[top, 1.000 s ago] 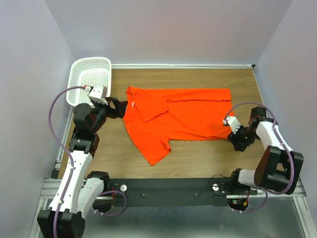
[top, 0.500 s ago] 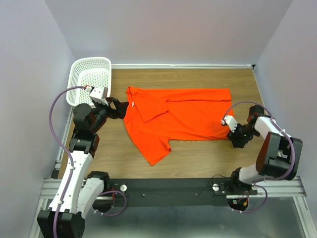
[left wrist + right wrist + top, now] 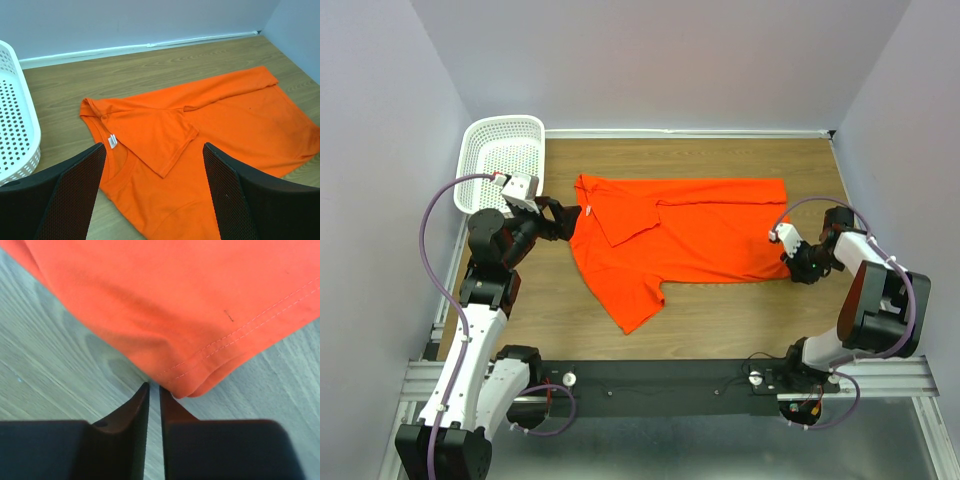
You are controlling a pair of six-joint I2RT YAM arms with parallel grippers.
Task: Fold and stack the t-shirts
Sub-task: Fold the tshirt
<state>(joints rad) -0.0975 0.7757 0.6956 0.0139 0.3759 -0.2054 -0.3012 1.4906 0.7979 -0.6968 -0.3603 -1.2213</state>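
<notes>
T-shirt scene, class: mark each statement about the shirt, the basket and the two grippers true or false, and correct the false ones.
1. The t-shirt lies inside the white basket. False: it lies spread on the table, beside the basket.
2. The left gripper is wide open. True.
3. One sleeve is folded over onto the shirt's body. True.
4. The right gripper hangs over the basket. False: it is at a hem corner of the shirt.
</notes>
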